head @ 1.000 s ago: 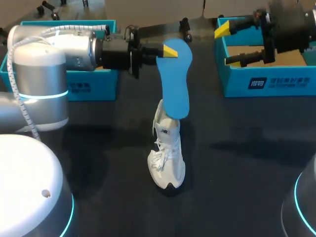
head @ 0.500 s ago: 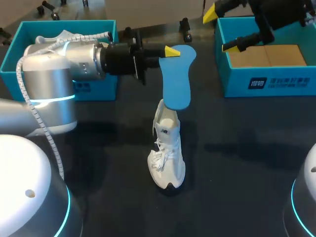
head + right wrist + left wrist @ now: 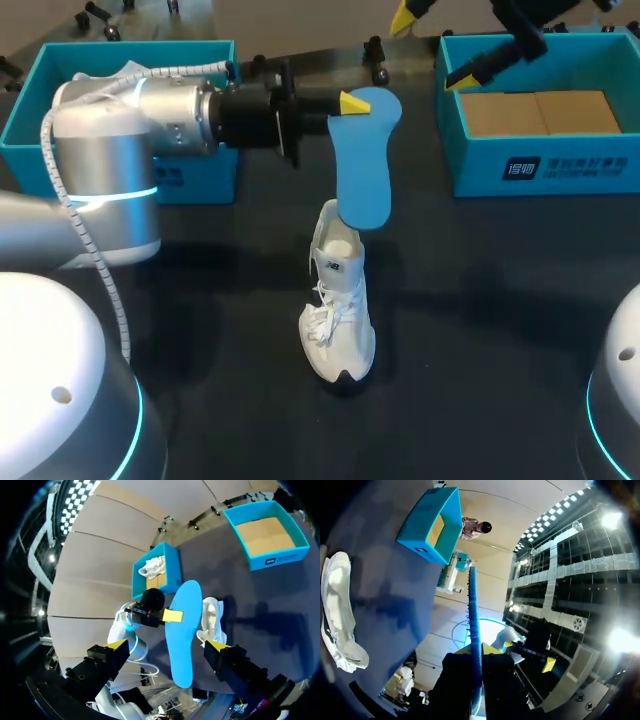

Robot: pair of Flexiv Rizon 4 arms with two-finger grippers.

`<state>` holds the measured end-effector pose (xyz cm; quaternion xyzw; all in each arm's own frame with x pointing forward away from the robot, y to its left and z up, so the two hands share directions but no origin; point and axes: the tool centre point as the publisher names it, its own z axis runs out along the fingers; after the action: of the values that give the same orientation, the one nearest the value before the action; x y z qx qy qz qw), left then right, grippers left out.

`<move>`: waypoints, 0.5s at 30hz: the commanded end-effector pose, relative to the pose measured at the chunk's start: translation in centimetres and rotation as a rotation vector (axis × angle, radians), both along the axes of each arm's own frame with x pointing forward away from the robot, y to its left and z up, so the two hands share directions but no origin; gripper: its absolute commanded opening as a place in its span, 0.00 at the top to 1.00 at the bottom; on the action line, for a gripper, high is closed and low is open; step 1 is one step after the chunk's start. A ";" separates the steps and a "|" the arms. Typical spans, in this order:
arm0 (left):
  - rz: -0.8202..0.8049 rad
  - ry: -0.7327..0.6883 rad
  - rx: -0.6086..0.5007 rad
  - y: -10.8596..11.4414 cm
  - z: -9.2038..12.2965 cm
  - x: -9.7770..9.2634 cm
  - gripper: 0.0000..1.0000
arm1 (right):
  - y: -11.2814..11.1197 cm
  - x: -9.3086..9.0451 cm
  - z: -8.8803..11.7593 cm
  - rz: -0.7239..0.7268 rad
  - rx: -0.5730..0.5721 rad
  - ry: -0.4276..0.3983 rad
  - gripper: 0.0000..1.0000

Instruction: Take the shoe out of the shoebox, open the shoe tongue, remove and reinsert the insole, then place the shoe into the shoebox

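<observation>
Left fingers [image 3: 352,102] are pinched narrow on one end of the blue insole [image 3: 362,165], one yellow tip on each face; the left wrist view shows the sheet edge-on [image 3: 472,615] running straight out from between them. The insole hangs with its free end down over the mouth of the white shoe [image 3: 338,315], which stands on its sole in the middle of the desk [image 3: 500,330]. Over the past second the left fingers have carried the insole a little to the right and slightly up. Its lower end overlapped more of the shoe's opening then, and now sits at the collar. From the head view alone I cannot tell if it touches the shoe. The right wrist view shows the insole [image 3: 182,640] beside the shoe [image 3: 210,615], not in it.

Right fingers [image 3: 405,17] stand wide apart with nothing between them. They have risen and drifted left, off the near wall of the right shoebox [image 3: 540,165] toward the far edge of the desk. That box holds only a brown cardboard liner. The left shoebox [image 3: 190,175] is mostly behind the left arm.

I judge the removal done. Next comes reinsertion: lower the free end back into the opening, and the shoe may need steadying so it does not tip.
</observation>
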<state>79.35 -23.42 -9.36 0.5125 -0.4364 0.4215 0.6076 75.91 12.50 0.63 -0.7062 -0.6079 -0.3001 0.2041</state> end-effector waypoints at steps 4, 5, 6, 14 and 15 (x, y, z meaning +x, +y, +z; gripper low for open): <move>-0.002 -0.015 -0.005 -0.4 0.0 0.2 1.00 | 1.2 0.4 0.4 -0.019 -0.266 0.049 0.00; -0.001 -0.017 -0.004 -0.4 0.0 0.2 1.00 | 1.3 0.5 0.3 -0.015 -0.273 0.052 0.00; -0.001 -0.025 -0.001 -0.4 0.1 0.2 1.00 | 1.4 0.5 0.3 -0.016 -0.288 0.058 0.00; -0.003 -0.034 0.017 -0.2 -0.1 0.5 1.00 | 2.2 0.6 0.3 -0.005 -0.389 0.077 0.00; -0.002 -0.034 0.019 -0.2 -0.1 0.5 1.00 | 2.3 0.5 0.3 -0.005 -0.400 0.068 0.00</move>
<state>79.68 -23.62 -9.45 0.5105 -0.4490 0.4275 0.5958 76.20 14.00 0.73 -0.7291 -0.6363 -0.2124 0.1360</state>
